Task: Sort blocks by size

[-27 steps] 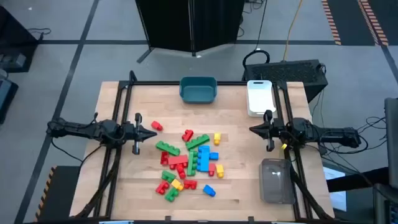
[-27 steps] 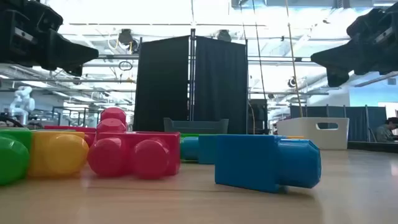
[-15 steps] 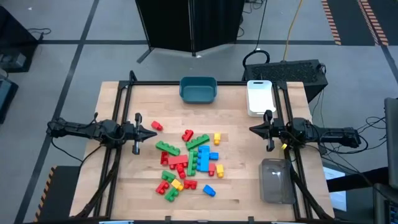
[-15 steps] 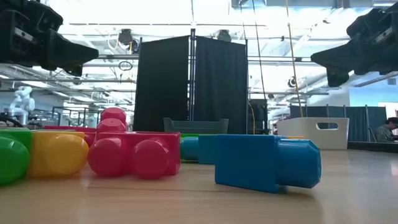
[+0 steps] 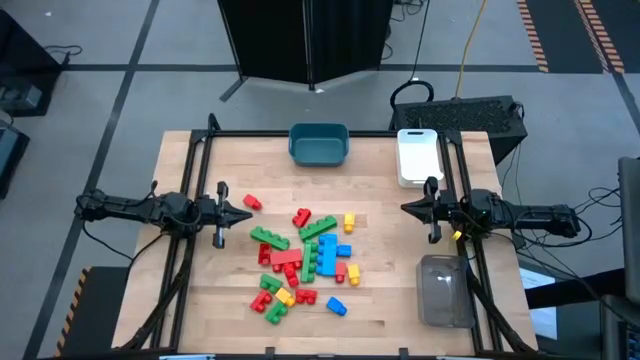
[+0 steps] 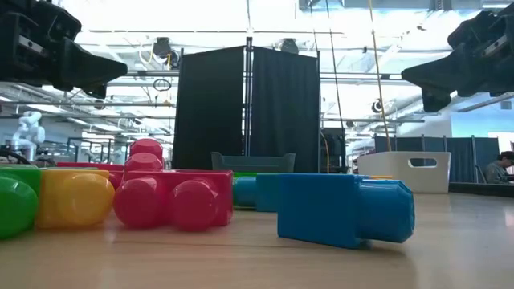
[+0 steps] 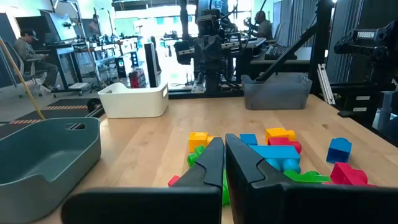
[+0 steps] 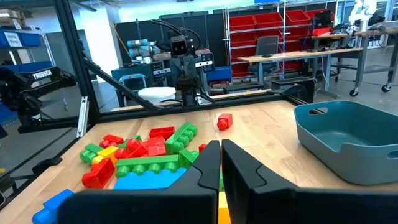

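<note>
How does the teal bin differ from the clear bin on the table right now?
The teal bin is opaque and sits at the middle of the table's far edge; the clear bin is see-through and sits at the near right corner. In the high view the teal bin lies with its long side across the table, the clear bin with its long side running front to back. Both are apart from the blocks, and no block shows in either.

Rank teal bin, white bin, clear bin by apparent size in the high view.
1. clear bin, largest footprint
2. teal bin
3. white bin
Teal and white look close, so their order is unsure.
</note>
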